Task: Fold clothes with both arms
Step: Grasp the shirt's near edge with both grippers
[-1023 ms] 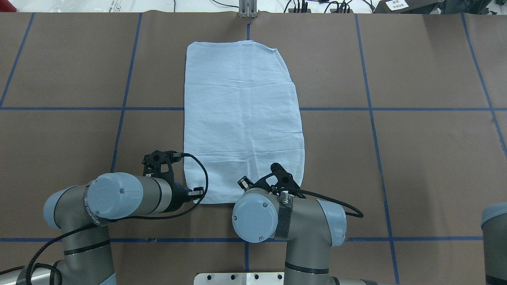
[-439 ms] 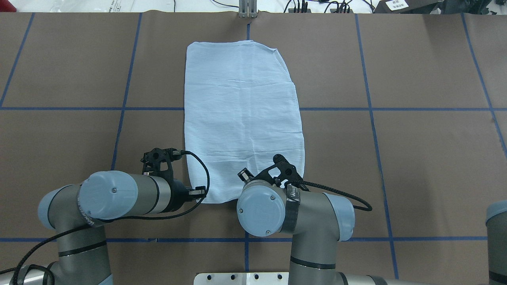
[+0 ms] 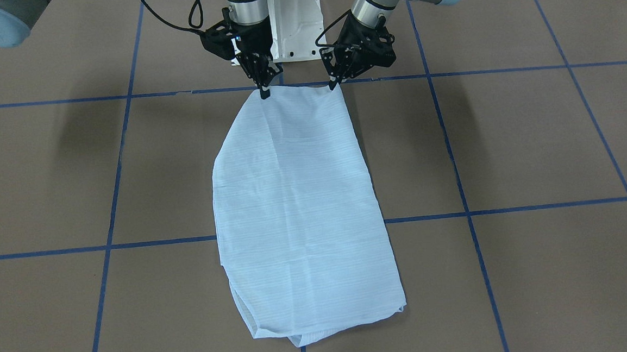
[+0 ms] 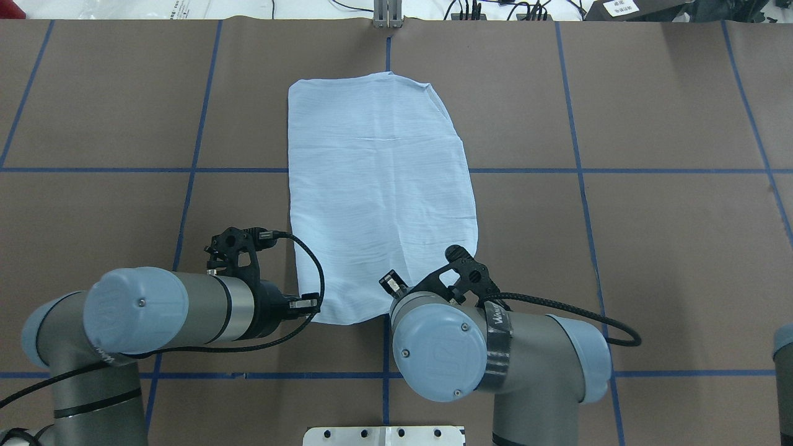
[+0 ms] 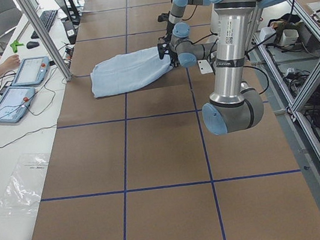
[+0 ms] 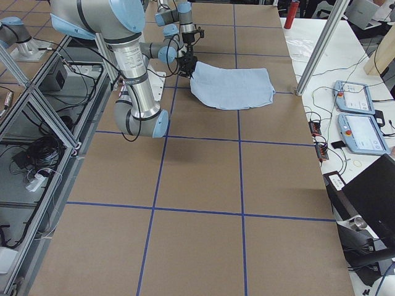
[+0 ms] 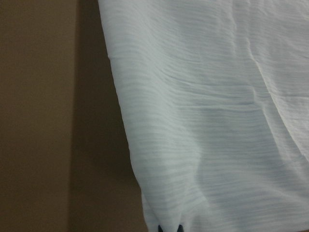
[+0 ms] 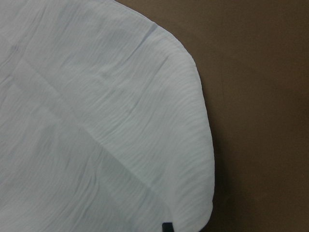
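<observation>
Both pincers, the left pincer (image 3: pixel 334 83) and the right pincer (image 3: pixel 264 92), sit low over the table (image 4: pixel 650 248) at the near end of the shirt (image 4: pixel 378 186). The shirt lies flat except for its lifted near end, its long axis running straight away toward the far edge. Each pincer appears clamped on one near hem corner, and neither is nearer than the other.
</observation>
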Controlling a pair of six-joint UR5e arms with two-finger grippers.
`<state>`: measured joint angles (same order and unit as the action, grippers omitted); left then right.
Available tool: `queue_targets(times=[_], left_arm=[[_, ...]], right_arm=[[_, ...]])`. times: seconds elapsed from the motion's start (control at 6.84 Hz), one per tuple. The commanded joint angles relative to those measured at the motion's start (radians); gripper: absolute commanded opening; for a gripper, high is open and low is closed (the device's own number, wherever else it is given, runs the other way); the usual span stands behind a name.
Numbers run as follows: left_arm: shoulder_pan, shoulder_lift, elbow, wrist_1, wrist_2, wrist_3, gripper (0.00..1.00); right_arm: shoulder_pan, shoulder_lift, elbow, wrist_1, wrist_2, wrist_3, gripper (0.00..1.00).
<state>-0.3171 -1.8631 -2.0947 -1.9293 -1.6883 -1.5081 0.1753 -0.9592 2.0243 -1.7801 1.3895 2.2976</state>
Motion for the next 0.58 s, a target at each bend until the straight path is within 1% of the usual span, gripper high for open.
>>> queue_targets(times=[0.0, 0.15, 0.29, 0.44], left_arm=[[0.025, 0.007, -0.219, 0.181, -0.023, -0.055, 0.0], [0.026, -0.004, -0.275, 0.258, -0.055, -0.055, 0.0], [0.015, -0.022, -0.253, 0.282, -0.076, -0.044, 0.0], [-0.014, -0.037, -0.201, 0.28, -0.074, -0.038, 0.0]], right_arm=[[-0.043, 0.004, 0.192, -0.169, 0.0, 0.006, 0.0], [-0.043, 0.02, 0.211, -0.198, 0.0, -0.001, 0.0], [-0.034, 0.027, 0.188, -0.193, -0.007, -0.042, 0.0], [0.001, 0.042, 0.169, -0.19, -0.026, -0.117, 0.0]])
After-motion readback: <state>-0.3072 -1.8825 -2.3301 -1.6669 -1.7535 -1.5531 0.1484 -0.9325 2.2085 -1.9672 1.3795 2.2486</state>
